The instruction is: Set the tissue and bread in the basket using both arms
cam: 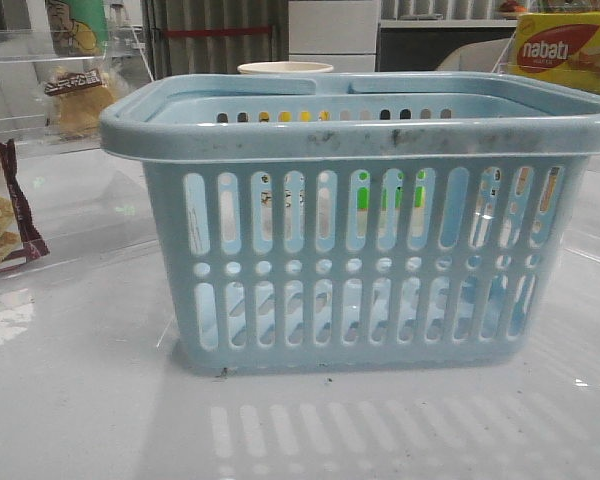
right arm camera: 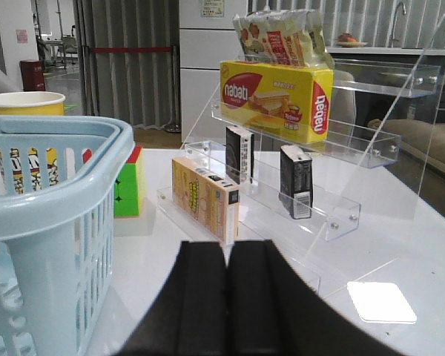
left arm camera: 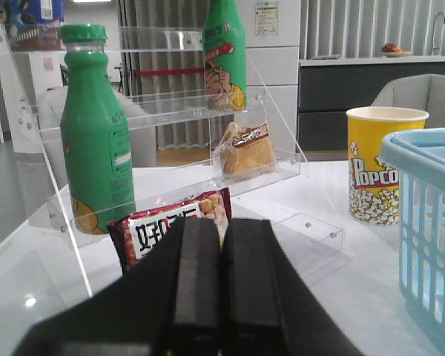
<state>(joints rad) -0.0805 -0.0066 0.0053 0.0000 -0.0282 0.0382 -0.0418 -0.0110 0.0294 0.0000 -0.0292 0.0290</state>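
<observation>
The light-blue basket (cam: 360, 225) stands mid-table; its rim also shows in the left wrist view (left arm camera: 430, 156) and the right wrist view (right arm camera: 52, 148). The bread (left arm camera: 246, 150), golden-brown in a clear packet with a dark label, lies on the left clear rack's middle shelf, also visible in the front view (cam: 78, 95). Two small dark packs (right arm camera: 297, 180) (right arm camera: 239, 153) stand on the right rack; I cannot tell which is the tissue. My left gripper (left arm camera: 221, 237) is shut and empty, short of the left rack. My right gripper (right arm camera: 228, 256) is shut and empty, beside the basket.
The left rack holds green bottles (left arm camera: 96, 141) and a red snack packet (left arm camera: 170, 222). A popcorn cup (left arm camera: 377, 167) stands behind the basket. A cracker packet (cam: 0, 215) lies left. The right rack holds a yellow nabati box (right arm camera: 278, 96) and a tan box (right arm camera: 204, 196); a coloured cube (right arm camera: 130, 185) stands beside the basket.
</observation>
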